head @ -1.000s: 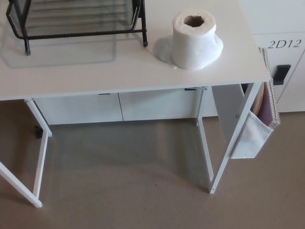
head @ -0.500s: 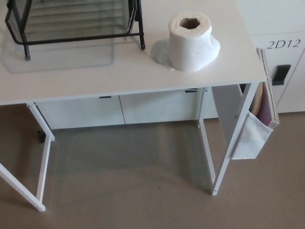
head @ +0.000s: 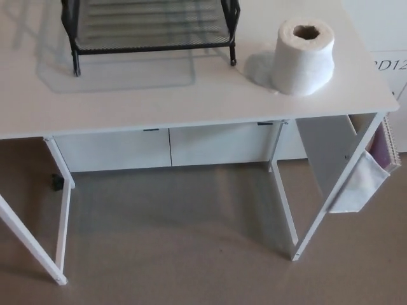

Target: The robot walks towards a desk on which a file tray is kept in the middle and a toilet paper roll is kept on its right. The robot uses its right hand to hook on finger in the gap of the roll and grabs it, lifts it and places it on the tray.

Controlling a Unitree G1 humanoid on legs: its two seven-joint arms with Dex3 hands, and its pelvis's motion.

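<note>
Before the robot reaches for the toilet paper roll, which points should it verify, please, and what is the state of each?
1. Toilet paper roll upright on the desk: ok.
2. Its core hole faces up, uncovered: ok.
3. Roll apart from the file tray: ok.
4. Visible part of the tray holds nothing: ok.
5. Right hand in view: not ok.

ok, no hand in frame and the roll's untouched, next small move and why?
Probably raise the right hand over the toilet paper roll, one finger aimed down into its core. The roll stands upright on the desk with the hole facing up, apart from the file tray and to its right. Neither hand is in view, so nothing holds the roll.
</note>
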